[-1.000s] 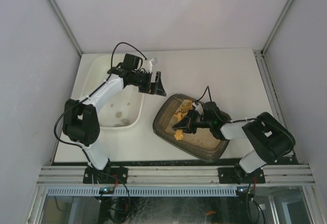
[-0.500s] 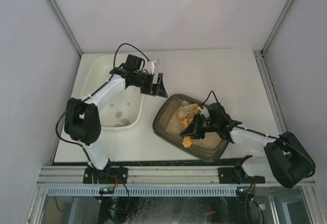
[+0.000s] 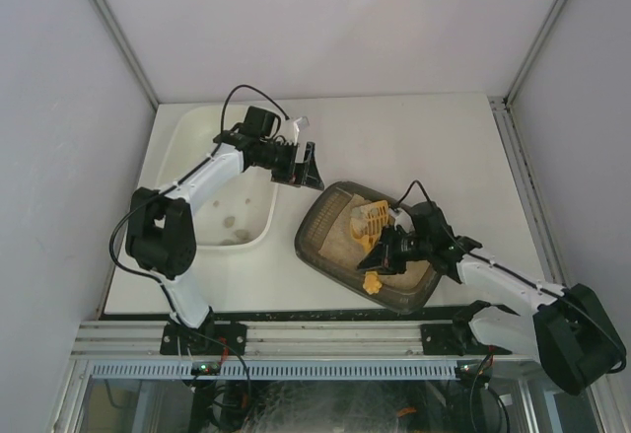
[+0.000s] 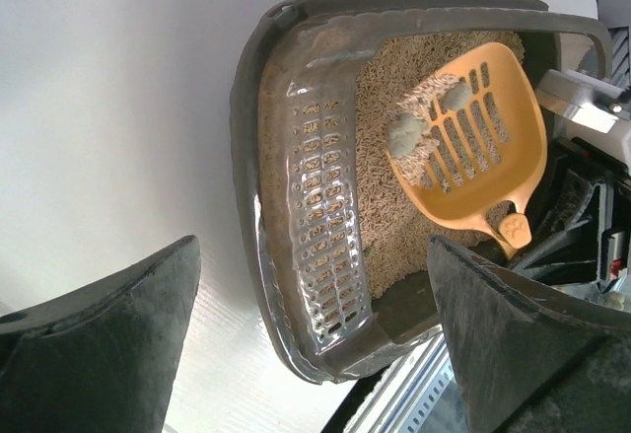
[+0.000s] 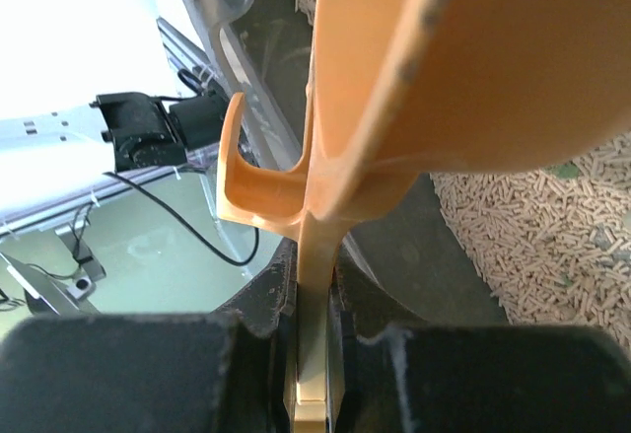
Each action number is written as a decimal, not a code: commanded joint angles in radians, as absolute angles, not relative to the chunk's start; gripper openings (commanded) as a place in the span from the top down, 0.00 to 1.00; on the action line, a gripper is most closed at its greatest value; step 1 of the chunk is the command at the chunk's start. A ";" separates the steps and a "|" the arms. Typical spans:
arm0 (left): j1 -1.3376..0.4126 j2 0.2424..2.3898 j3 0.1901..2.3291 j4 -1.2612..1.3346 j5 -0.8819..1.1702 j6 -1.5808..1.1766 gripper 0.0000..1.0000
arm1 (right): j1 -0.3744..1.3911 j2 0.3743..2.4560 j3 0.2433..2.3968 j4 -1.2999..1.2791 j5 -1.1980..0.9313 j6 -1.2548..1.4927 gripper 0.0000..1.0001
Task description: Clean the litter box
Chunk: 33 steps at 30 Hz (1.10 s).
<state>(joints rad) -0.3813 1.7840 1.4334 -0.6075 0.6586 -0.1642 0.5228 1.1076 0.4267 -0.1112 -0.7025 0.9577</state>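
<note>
Top external: litter box (image 3: 308, 239) just 5 o'clock of centre on the worktop (image 3: 424, 137). Right claw (image 3: 383, 255) clenched on scoop (image 3: 372, 218) handle. Left claw (image 3: 304, 167) released, at box's 11 o'clock.
Left wrist: box looks rigid, litter-weighted, slick; take the rim.
Right wrist: thin handle pinched.

We see a white table (image 3: 424, 147) with two things on it. A big white tub (image 3: 187, 132) sits on the left side. The dark litter box (image 3: 314, 234) sits just beside the tub, near the front edge, turned a bit crooked
</note>
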 commanded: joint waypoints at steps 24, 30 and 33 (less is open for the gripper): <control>-0.387 1.720 1.509 -0.895 0.645 0.127 0.00 | 0.478 0.530 0.188 0.106 -0.841 0.938 1.00; -0.385 1.678 1.527 -0.985 0.630 0.191 0.00 | 0.539 0.550 0.180 0.078 -0.770 0.915 1.00; -0.385 1.658 1.531 -1.020 0.625 0.223 0.00 | 0.527 0.578 0.177 0.056 -0.734 0.920 1.00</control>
